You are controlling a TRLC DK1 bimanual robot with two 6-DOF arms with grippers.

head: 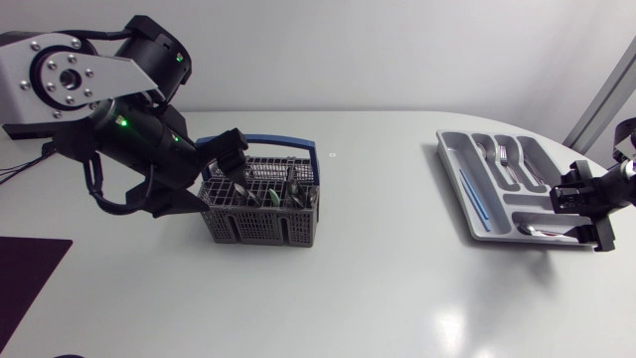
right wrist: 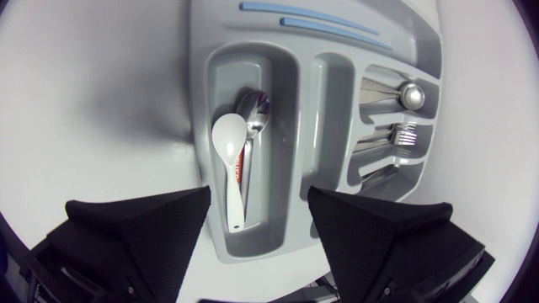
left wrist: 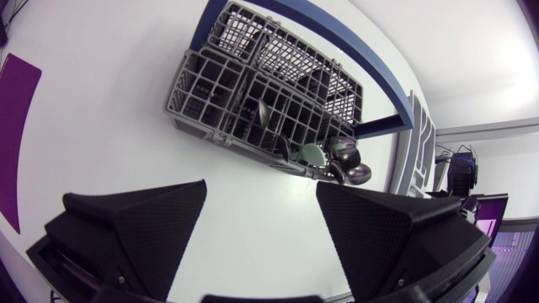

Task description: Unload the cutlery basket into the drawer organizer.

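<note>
The grey wire cutlery basket [head: 260,217] with a blue handle stands left of the table's middle and holds several pieces of cutlery [head: 283,191]. My left gripper [head: 214,175] hovers at its left end, open. In the left wrist view the basket [left wrist: 253,93] lies ahead of the open left gripper [left wrist: 261,223], spoon bowls [left wrist: 354,165] sticking out. The grey drawer organizer [head: 492,214] sits at the right. My right gripper [head: 586,212] is over its near end, open. Between the fingers of my right gripper [right wrist: 257,220], a white spoon [right wrist: 229,160] and a metal spoon [right wrist: 255,114] lie in one compartment.
Other compartments of the organizer [right wrist: 333,109] hold forks [right wrist: 396,135], a round-ended utensil [right wrist: 411,94] and two thin blue sticks [right wrist: 328,25]. A dark purple mat [head: 25,283] lies at the table's left front corner. Bare white tabletop [head: 388,249] spans between basket and organizer.
</note>
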